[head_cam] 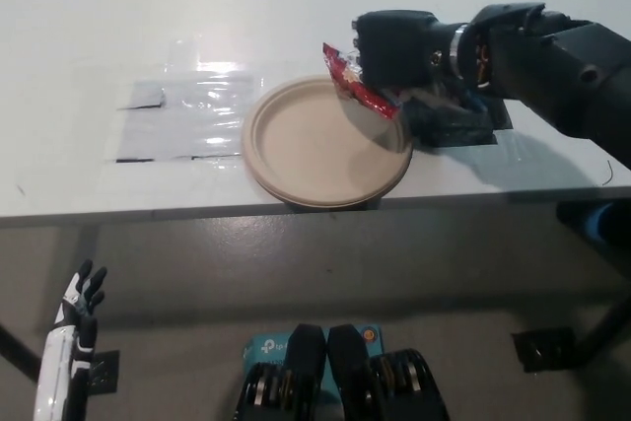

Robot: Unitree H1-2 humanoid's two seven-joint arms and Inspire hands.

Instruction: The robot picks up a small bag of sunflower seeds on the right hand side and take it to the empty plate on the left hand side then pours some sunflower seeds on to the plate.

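A tan round plate [315,145] lies near the front edge of the white table [89,56], with nothing on it. My black right hand [399,51] is shut on a small red bag of sunflower seeds [355,86], holding it tilted over the plate's far right rim. The bag's lower end points down and to the right, just above the rim. My white left hand [77,308] hangs low at the lower left, below the table edge, with its fingers apart and holding nothing.
A clear plastic sheet [187,115] lies flat on the table left of the plate. A dark mat [463,125] lies on the table under my right hand. The table's front edge runs just below the plate.
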